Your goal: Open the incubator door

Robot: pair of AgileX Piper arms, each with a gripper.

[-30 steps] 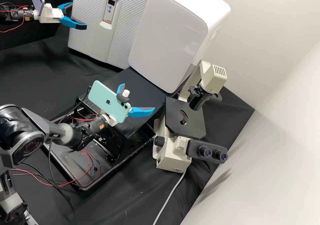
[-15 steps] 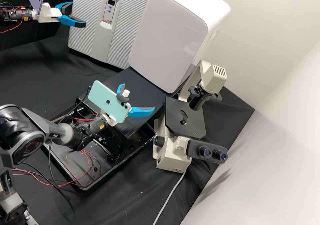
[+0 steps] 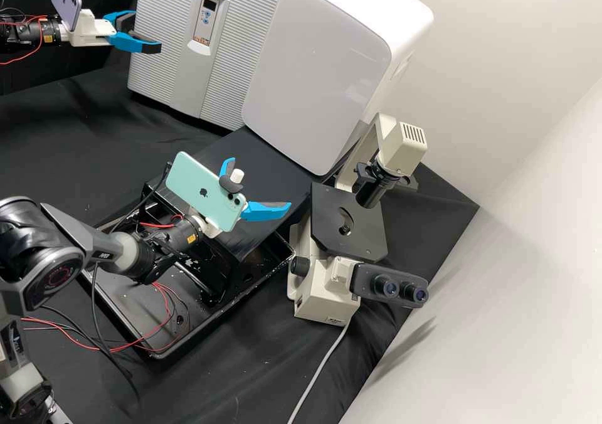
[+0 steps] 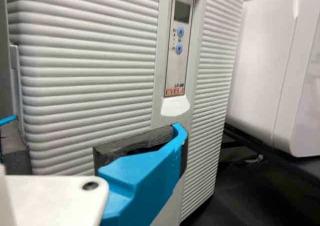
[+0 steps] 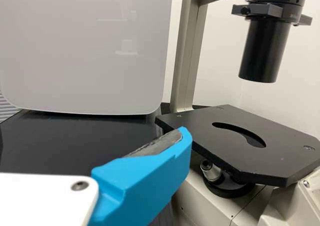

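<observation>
At far left in the high view, incubator door point(image 3: 160, 69): closed, ridged face turned to the near side, standing over the black surface point(image 3: 169, 145).
Left tool point(image 3: 142, 33): at the door's upright left edge, fingers spread, one in front of the ridges, the other farther back. The door lies just to its right; the tool's long axis runs left to right across that edge, and this is the farther arm.
Right tool point(image 3: 259, 184): near and farther right, well apart from the door, fingers spread wide, pointing towards the gap between white cabinet point(image 3: 320, 66) and microscope point(image 3: 313, 302).
Left wrist view, door edge point(image 4: 22, 100): upright, between the parted fingers; contact cannot be told.
Control panel point(image 4: 177, 65): on the door, to the right of the edge.
Right wrist view, microscope stage point(image 5: 280, 151): beyond a blue finger, the cabinet at its left.
</observation>
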